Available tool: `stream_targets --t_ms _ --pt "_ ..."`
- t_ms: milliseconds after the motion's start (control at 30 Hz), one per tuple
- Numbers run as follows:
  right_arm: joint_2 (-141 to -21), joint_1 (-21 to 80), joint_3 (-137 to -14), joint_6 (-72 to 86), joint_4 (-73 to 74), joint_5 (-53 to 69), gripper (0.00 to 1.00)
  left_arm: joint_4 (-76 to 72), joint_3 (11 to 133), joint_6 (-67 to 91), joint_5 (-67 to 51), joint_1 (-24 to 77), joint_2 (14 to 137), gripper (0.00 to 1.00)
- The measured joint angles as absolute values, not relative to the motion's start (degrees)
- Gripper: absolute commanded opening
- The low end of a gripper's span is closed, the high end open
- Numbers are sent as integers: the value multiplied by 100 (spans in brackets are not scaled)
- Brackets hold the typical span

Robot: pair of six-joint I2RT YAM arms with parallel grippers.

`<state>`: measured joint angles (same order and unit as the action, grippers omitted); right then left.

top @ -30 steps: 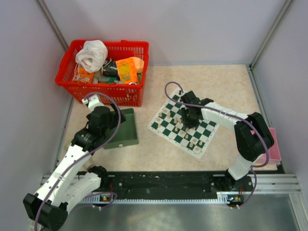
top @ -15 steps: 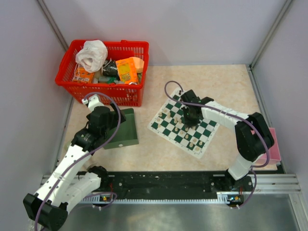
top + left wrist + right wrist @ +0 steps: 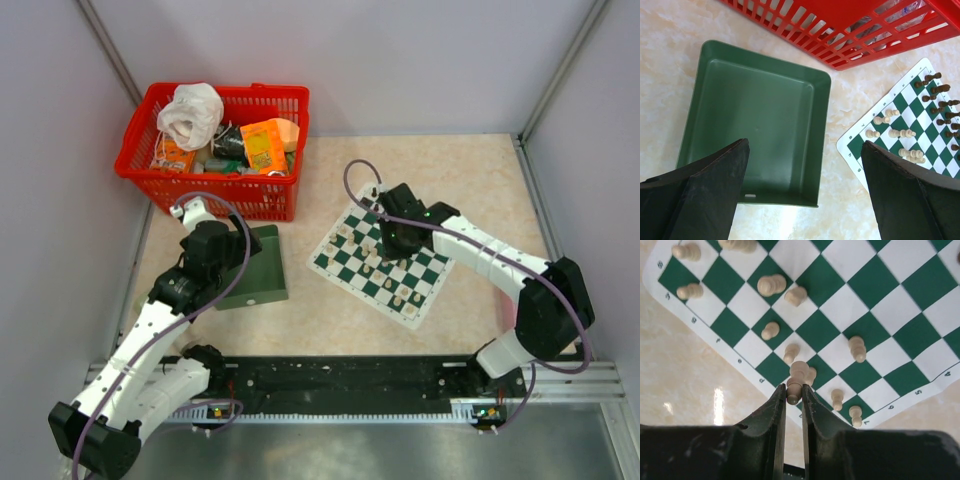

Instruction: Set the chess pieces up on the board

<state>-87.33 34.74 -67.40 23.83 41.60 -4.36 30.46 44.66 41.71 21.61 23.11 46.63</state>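
Right end effector point(image 3: 793, 390) grips cream chess piece point(image 3: 798, 371) over board point(image 3: 880, 300).
Left end effector point(image 3: 805, 150) wide open above green tray point(image 3: 760, 100) on the table point(image 3: 665, 35).

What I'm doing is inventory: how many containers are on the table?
3: the red basket at the far left, the green tray in front of it, the pink bin at the right edge, partly behind the right arm. The right arm may hide more.

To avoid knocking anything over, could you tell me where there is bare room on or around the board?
The green tray is empty; bare table lies between it and the board, and behind the board. The board's middle squares, between cream pieces and black pieces, are free. Its tray-side rows are crowded; there the right gripper pinches a cream piece.
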Motion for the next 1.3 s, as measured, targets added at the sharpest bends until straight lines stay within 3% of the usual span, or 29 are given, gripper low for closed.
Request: stream_targets --t_ms 400,1300 --pt "-8556 4178 -5848 2740 4274 -344 15 3039 4445 4193 2049 2300 4665 99" --pt "-8807 4224 -5481 2919 3684 -464 22 3044 4434 4195 2045 2296 4661 99"
